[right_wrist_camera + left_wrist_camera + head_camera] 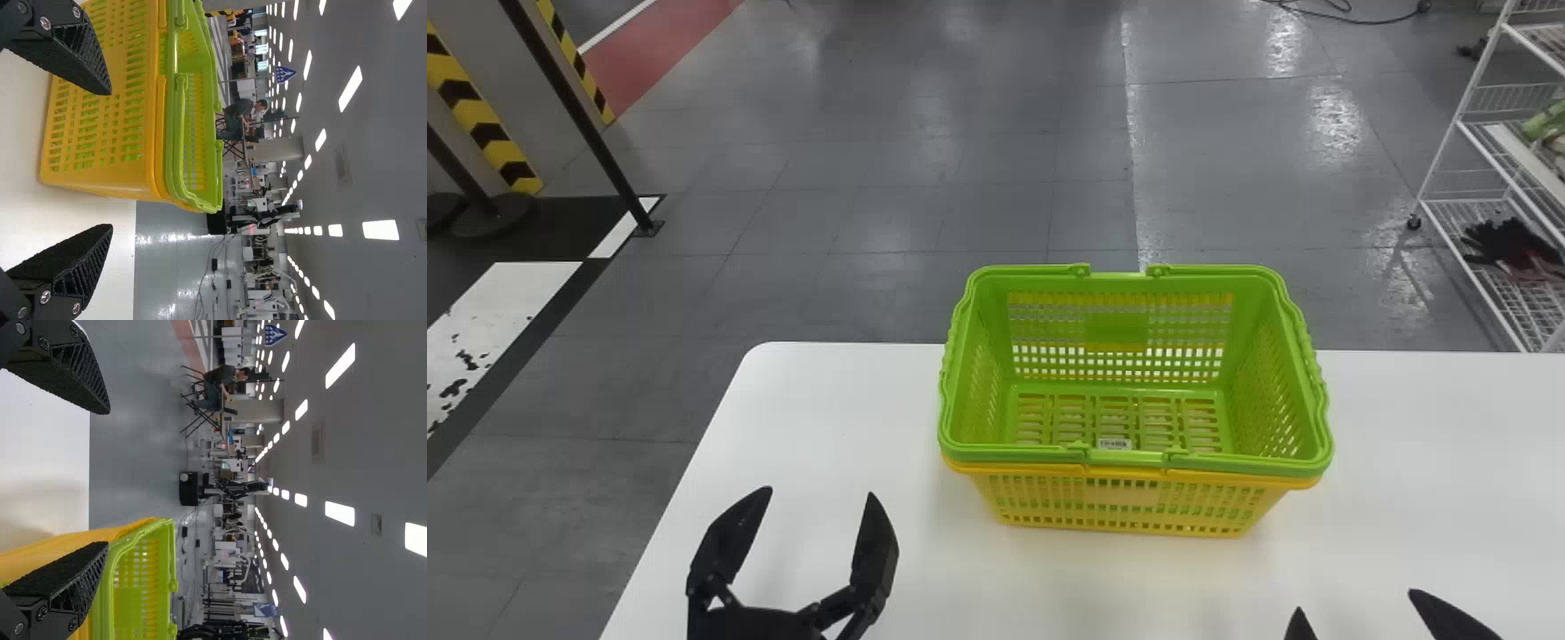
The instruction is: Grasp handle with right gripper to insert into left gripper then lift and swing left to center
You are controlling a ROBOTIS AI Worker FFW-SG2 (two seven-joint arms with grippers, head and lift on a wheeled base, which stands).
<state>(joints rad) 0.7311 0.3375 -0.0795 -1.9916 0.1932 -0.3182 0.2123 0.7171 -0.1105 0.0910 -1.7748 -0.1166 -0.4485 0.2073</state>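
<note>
1. Beyond my worktop I have the grey floor (916, 204).
2. The white table (827, 400) carries the baskets near its far edge.
3. The green basket (1276, 338) sits nested inside the yellow basket (1120, 518), both upright, ahead of my grippers.
4. My left gripper (820, 492) is spread wide over the table, nearer me and left of the baskets, gripping nothing.
5. My right gripper (1356, 600) is at the bottom edge, right of the baskets, fingers well apart, with nothing in its grasp.
6. I see the green handle (1263, 466) folded down along the basket's rim.
7. A small white label (1115, 444) shows inside the green basket.
</note>
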